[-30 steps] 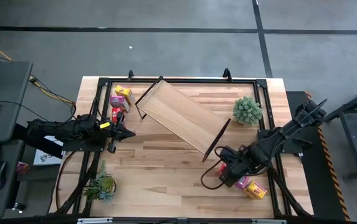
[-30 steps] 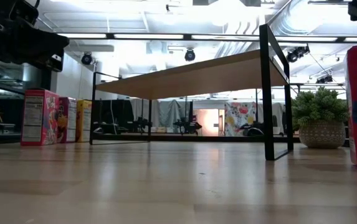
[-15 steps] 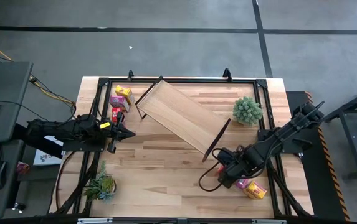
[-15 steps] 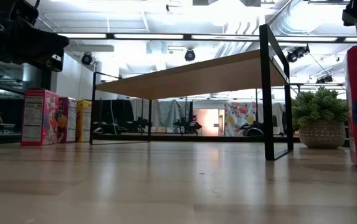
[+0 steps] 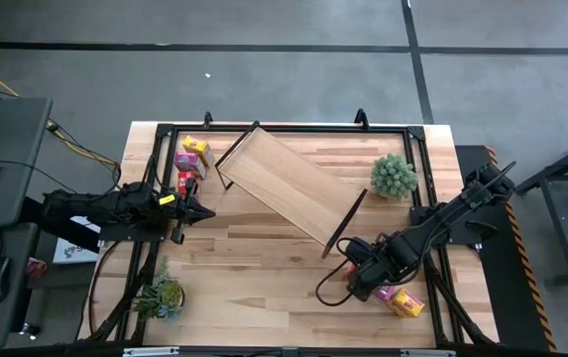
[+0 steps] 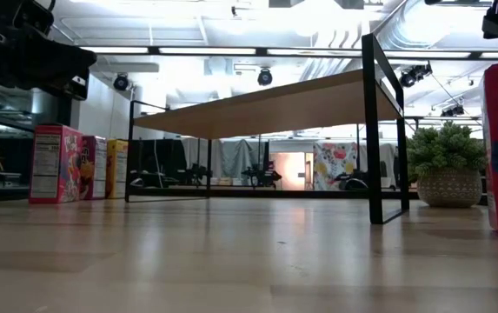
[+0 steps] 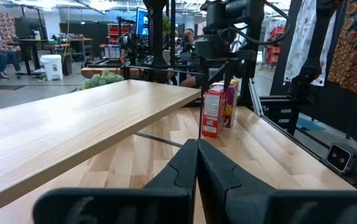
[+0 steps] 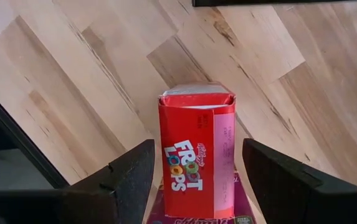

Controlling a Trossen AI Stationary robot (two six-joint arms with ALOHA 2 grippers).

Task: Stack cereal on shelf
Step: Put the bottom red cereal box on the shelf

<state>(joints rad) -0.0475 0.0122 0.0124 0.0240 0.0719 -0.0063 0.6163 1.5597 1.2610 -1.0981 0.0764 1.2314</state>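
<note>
Right end effector [image 8: 194,180]: fingers spread wide, straddling upright red Froot Loops box [image 8: 197,155] without contact; left end effector [image 7: 196,163]: closed, empty, beside shelf [image 5: 288,183]

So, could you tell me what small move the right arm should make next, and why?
Probably lower the right gripper a little and close it on the red cereal box. Its fingers stand open on either side of the upright box, not touching it. The shelf holds no boxes yet. The left gripper waits shut by the other boxes.
</note>
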